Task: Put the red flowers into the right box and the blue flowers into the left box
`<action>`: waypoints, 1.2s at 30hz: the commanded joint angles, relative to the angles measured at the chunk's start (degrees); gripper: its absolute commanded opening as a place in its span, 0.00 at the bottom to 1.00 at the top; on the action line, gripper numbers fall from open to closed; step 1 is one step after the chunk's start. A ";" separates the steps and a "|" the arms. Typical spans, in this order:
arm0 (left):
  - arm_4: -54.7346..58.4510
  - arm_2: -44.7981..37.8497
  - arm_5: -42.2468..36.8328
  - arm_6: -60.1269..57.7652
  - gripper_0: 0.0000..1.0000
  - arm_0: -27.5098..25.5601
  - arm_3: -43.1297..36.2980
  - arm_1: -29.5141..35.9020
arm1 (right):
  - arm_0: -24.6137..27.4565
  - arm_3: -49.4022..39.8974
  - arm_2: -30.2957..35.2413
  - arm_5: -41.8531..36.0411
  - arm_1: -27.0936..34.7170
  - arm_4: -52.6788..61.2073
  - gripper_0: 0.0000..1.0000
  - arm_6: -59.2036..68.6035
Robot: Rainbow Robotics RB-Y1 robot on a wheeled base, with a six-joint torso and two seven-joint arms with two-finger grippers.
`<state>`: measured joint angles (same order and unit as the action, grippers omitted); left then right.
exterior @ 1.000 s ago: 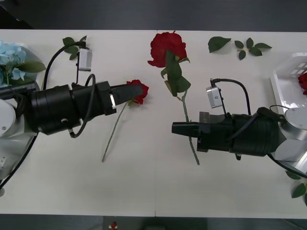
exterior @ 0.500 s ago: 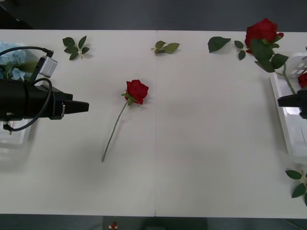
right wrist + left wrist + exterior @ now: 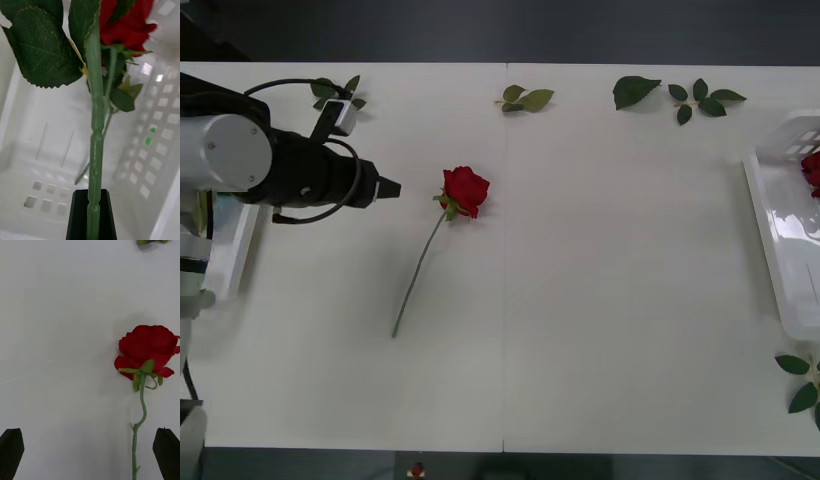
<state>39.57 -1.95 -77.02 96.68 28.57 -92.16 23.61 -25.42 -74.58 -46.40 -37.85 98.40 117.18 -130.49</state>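
Bright, even overhead light; faint soft shadows beside the rose (image 3: 466,189) on the table (image 3: 600,300). Glare patches on the right box (image 3: 780,225). Close stem (image 3: 96,150) and leaves slightly soft.

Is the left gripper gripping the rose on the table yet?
No, the left gripper is open, its fingers apart from the rose.

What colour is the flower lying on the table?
Deep red, on a thin green stem: the artificial red rose shows best in the left wrist view.
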 commanded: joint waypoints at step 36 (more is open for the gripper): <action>-22.08 13.11 12.95 -5.10 0.00 6.76 17.54 -13.24 | -4.99 20.53 0.70 -0.83 -16.40 -6.35 1.00 -0.73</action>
<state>16.98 11.46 -64.72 92.26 33.70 -73.81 9.83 -27.81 -53.73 -46.37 -37.32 81.03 110.27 -130.37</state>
